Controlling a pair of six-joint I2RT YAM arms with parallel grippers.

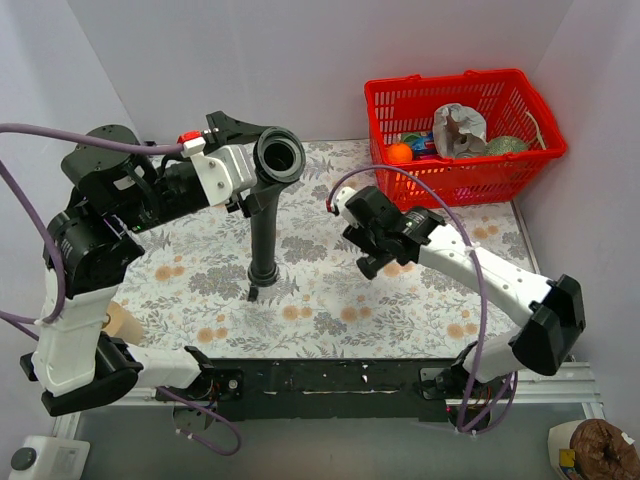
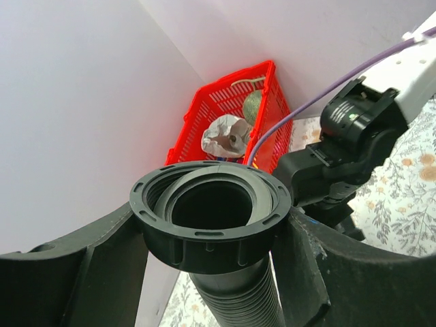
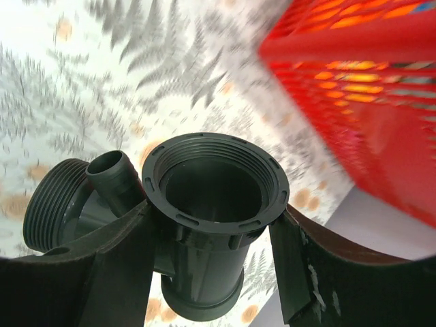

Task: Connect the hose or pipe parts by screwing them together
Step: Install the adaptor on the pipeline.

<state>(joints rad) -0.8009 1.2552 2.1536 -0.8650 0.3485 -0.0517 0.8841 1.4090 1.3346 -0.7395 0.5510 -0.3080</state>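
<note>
At the left side of the counter (image 1: 330,300), the left arm (image 1: 95,230) is seen raised and reaching toward the far edge. The left fingers (image 2: 75,279) are closed on the hose (image 1: 265,215), gripping it just under its upper collar (image 2: 204,248), one finger on each side. The collar's round opening is turned upward and toward the wrist camera, and its inside is dark. From this grip the ribbed hose hangs nearly upright, and its lower end appears to rest on the counter around the middle, a little left of centre.

To the right of the hose, and well apart from it, the right fingers (image 3: 102,272) are held above the patterned counter. They are clamped on the fitting (image 3: 204,269), which is gripped at its main barrel. Its wide flanged opening is presented to the wrist camera. A second, threaded end (image 3: 48,204) is seen at the left, and a small spout (image 3: 112,174) stands between the two. The hose and the fitting are not joined.

In the far right corner of the counter a red basket (image 1: 470,185) is placed. An orange ball (image 1: 399,153) and a crumpled wad of pale paper (image 1: 460,128) are seen inside it, beside other small items that cannot be made out.
</note>
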